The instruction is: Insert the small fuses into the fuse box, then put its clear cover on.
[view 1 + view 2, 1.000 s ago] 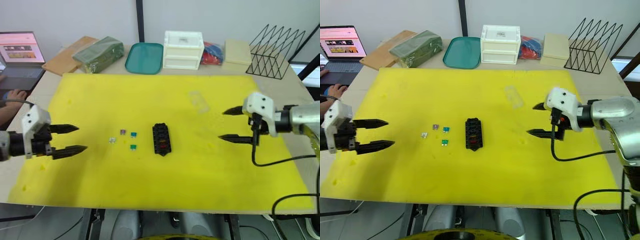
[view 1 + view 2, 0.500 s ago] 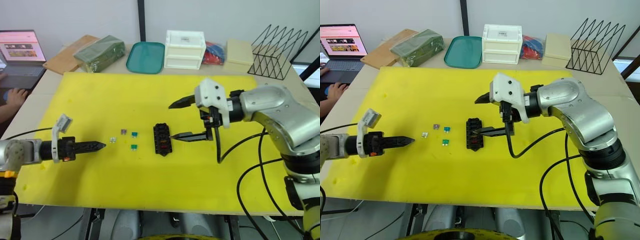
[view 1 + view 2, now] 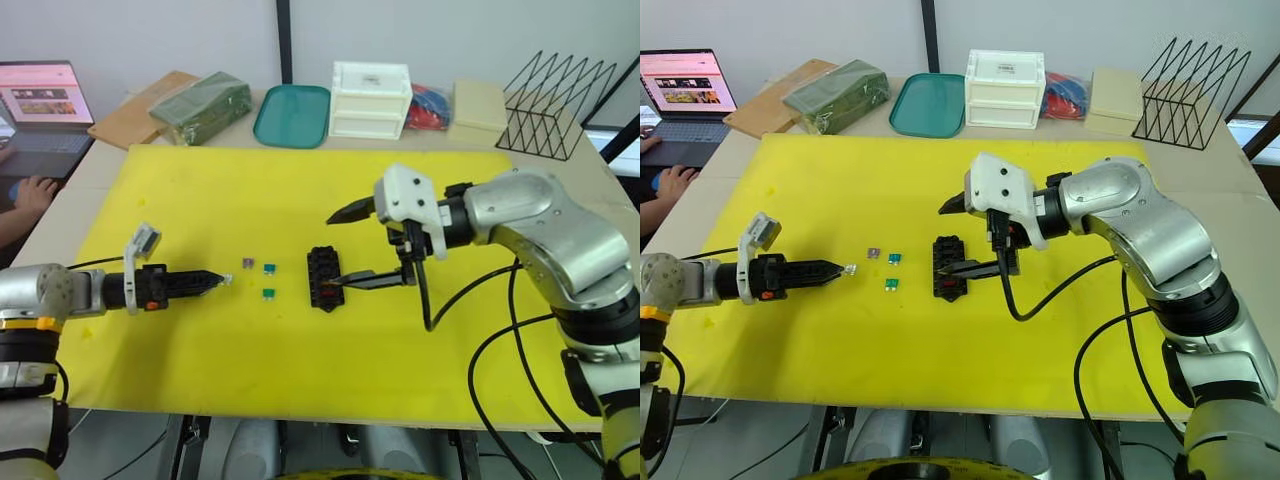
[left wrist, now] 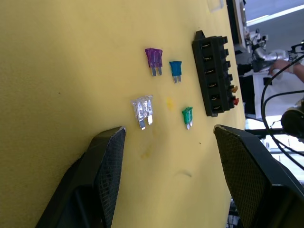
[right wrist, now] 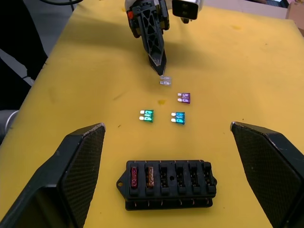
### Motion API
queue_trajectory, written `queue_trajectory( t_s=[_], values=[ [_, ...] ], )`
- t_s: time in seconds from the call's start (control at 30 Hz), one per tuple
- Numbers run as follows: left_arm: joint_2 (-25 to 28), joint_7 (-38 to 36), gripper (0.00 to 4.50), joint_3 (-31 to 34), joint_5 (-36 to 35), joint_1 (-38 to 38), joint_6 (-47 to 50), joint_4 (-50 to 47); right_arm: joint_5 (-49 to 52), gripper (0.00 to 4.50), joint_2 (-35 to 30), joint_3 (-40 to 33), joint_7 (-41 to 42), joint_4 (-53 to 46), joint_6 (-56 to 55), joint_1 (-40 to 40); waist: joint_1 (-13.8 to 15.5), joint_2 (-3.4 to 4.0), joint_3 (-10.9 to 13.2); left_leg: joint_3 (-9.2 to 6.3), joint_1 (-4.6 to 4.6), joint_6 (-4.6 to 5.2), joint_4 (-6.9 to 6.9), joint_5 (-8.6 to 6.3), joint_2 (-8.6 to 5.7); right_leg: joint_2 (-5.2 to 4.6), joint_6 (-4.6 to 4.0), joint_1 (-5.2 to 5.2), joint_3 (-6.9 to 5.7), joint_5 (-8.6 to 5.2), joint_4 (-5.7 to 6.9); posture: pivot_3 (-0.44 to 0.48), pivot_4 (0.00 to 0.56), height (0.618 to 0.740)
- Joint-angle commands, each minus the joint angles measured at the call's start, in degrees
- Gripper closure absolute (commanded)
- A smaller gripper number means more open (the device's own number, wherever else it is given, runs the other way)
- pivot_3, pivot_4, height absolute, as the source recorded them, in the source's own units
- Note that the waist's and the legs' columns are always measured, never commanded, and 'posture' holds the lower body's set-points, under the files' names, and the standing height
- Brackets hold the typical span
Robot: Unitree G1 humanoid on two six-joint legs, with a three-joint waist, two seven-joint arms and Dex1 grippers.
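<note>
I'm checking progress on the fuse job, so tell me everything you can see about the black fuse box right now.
The fuse box is a small black rectangular block, plastic by its look, lying flat on the yellow mat. It has a row of six slots; two at one end hold a red and an orange fuse, the other four are empty. No cover is on it. The right gripper hovers open over it without touching. The purple, teal and green fuses lie apart from it, toward the left gripper.
</note>
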Motion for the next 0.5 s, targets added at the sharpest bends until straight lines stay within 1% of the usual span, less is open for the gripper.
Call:
queue_trajectory(
  t_s=[0.03,0.2,0.5],
  values=[
    [-1.48,0.41,1.31,-1.74,1.12,-1.46,-0.38,0.48,0.09,0.00,-0.08,-0.79,-0.14,-1.91,-0.25,-1.79,0.11,-0.01,0.00,0.00,-0.01,0.00,0.01,0.00,-0.01,-0.01,0.00,0.01,0.00,0.00,0.00,0.000,0.150,0.740],
    [-3.60,0.23,1.31,-3.01,2.30,-3.11,-0.82,1.29,-0.13,0.00,0.01,-0.34,-0.41,-2.19,0.03,-1.96,0.16,0.00,-0.02,-0.03,0.01,0.00,0.02,0.00,-0.04,-0.05,0.01,0.07,-0.02,0.00,-0.02,0.000,0.150,0.740],
    [-4.74,-0.60,1.31,-3.86,4.66,-4.65,-2.85,4.13,-0.16,0.00,-0.14,-0.12,-0.78,-2.57,0.40,-1.93,0.21,0.00,-0.03,-0.06,0.03,0.00,0.05,0.00,-0.06,-0.06,0.01,0.13,-0.05,0.00,-0.02,0.000,0.150,0.740]
  ],
)
